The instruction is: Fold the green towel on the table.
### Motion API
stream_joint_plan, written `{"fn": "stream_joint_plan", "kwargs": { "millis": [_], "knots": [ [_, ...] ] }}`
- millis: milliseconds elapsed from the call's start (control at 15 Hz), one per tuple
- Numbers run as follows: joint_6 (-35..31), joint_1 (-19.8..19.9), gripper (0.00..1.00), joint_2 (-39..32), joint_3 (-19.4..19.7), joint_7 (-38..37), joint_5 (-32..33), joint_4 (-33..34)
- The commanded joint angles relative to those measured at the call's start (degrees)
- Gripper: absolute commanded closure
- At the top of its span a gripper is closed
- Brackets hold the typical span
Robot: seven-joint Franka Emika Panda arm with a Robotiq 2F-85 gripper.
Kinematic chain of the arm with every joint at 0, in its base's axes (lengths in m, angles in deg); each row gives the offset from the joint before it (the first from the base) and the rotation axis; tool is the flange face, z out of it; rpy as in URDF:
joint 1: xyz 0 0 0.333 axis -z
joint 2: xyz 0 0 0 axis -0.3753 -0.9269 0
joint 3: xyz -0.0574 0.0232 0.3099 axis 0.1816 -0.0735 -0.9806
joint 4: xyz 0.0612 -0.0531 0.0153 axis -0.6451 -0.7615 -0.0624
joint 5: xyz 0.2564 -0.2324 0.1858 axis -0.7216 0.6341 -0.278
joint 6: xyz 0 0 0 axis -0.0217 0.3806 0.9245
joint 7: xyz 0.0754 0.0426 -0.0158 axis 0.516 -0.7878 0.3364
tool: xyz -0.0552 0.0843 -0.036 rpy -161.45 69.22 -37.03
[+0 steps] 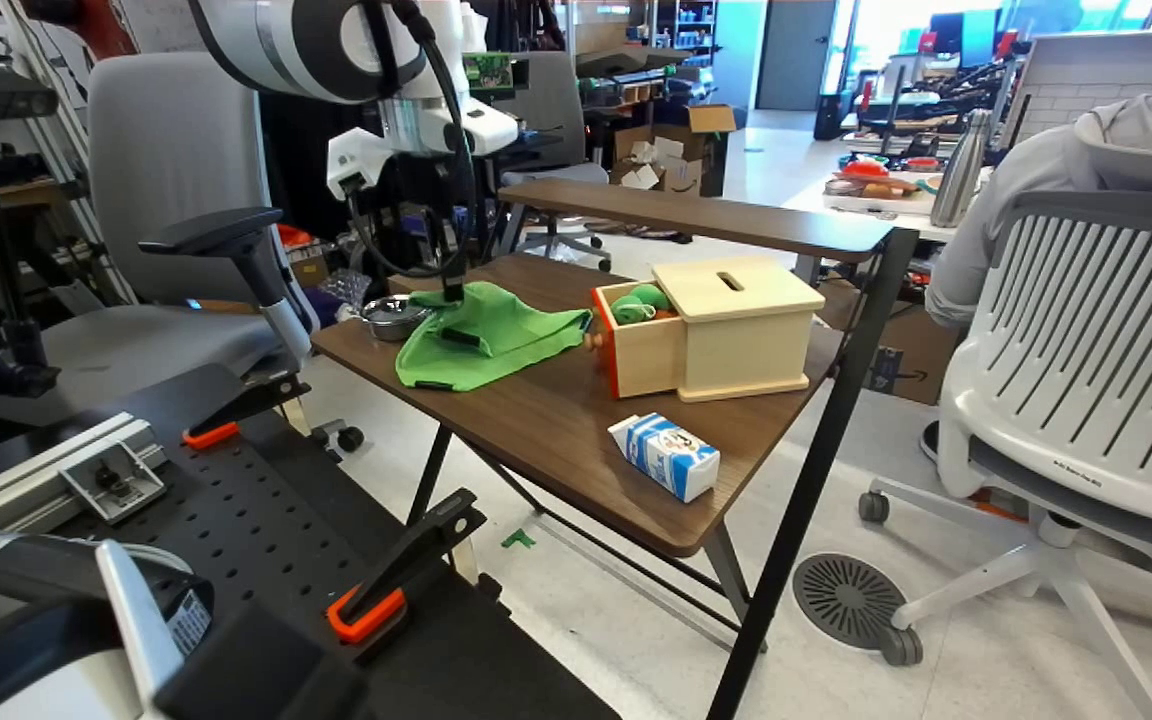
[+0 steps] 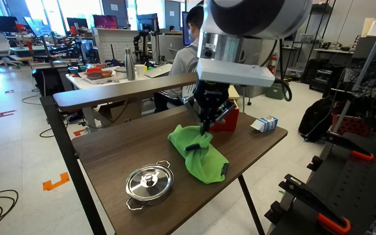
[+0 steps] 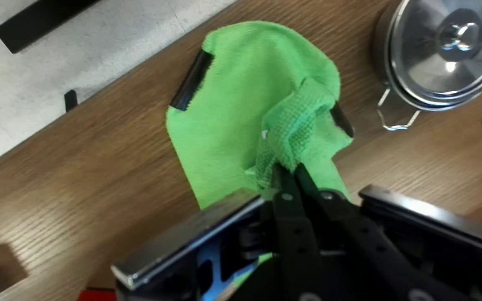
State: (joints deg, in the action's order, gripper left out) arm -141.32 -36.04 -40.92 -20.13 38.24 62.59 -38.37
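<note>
Wrist view: the gripper point(image 3: 290, 168), nearly closed, pinches the green towel point(image 3: 228, 133) on the wood-grained worktop point(image 3: 119, 163) — pale floor point(image 3: 119, 37) below that worktop; in an exterior view, a grey chair point(image 1: 176, 160) near it.

Got a bunched bit of the green towel point(image 3: 249, 117) in my fingertips point(image 3: 283, 180); it tents up there. Rest of it lies loose on the table point(image 2: 119, 143), which has a brown wood-grain top with rounded corners. Towel's bright green, wrinkled, dark strips point(image 3: 193, 81) along its edges. One strip sits near the table's edge, another beside the bunch I'm holding. Waffle weave shows at the bunch, smoother face elsewhere. Partly folded over, crooked; in the wrist view I block some of it.
</note>
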Motion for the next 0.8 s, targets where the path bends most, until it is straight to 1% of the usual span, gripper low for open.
{"fn": "stream_joint_plan", "kwargs": {
  "millis": [0, 333, 667, 733],
  "knots": [
    [-0.57, 1.14, 0.99, 1.72, 0.71, 1.59, -1.18, -4.80],
    [-0.62, 0.57, 0.99, -0.06, 3.21, 0.63, 0.11, -7.80],
    [-0.58, 0.11, 0.99, -3.04, 4.64, 0.45, 0.64, -8.12],
    [-0.37, 0.01, 0.82, -3.47, 4.81, 0.38, 0.62, -7.99]
  ]
}}
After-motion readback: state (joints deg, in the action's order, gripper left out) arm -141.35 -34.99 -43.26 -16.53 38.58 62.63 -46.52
